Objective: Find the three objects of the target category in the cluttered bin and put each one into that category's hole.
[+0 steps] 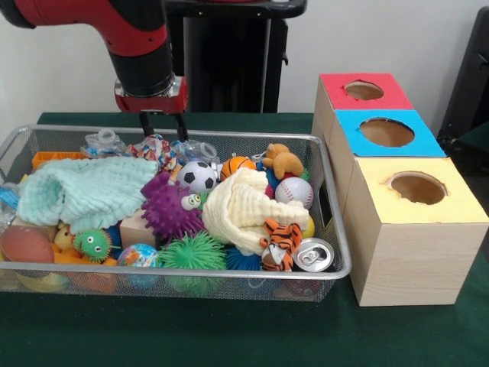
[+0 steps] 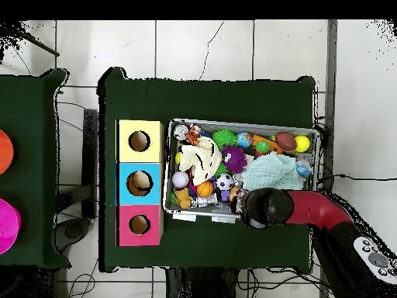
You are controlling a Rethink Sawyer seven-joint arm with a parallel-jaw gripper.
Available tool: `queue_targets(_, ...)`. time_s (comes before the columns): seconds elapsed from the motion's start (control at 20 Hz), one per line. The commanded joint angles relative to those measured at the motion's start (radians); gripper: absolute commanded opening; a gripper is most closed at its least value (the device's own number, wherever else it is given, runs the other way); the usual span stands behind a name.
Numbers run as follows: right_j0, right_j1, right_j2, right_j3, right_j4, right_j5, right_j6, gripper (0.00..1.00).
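The wire mesh bin point(image 1: 191, 269) is full of toys; it also shows in the overhead view point(image 2: 240, 125). My gripper point(image 1: 162, 128) is open and hangs over the bin's far side. Just below its tips lies one patchwork fabric bundle point(image 1: 155, 148) with red, white and blue patches. I see no other such bundle; the clutter may hide them. The hole point(image 1: 419, 186) in the yellow-topped box point(image 1: 447, 210) is to the bin's right, nearest the camera. In the overhead view the hole point(image 2: 139, 141) is left of the bin, and the arm's wrist point(image 2: 262, 208) hides the gripper.
A blue-topped box point(image 1: 348, 122) and a red-topped box point(image 1: 332, 86) stand behind the yellow one. The bin holds a mint cloth point(image 1: 84, 191), a cream cloth point(image 1: 241, 206), a purple spiky ball point(image 1: 168, 208), a soccer ball point(image 1: 199, 176), a baseball point(image 1: 294, 191), a tiger toy point(image 1: 279, 243) and a can point(image 1: 313, 254).
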Motion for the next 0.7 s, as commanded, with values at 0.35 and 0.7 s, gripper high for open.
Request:
queue_targets(0.35,-0.029,0.036,0.082,-0.099,-0.091,0.041,-0.25,1.0)
queue_targets(0.7,-0.019,0.016,0.098,-0.134,-0.089,0.104,-0.279,1.0)
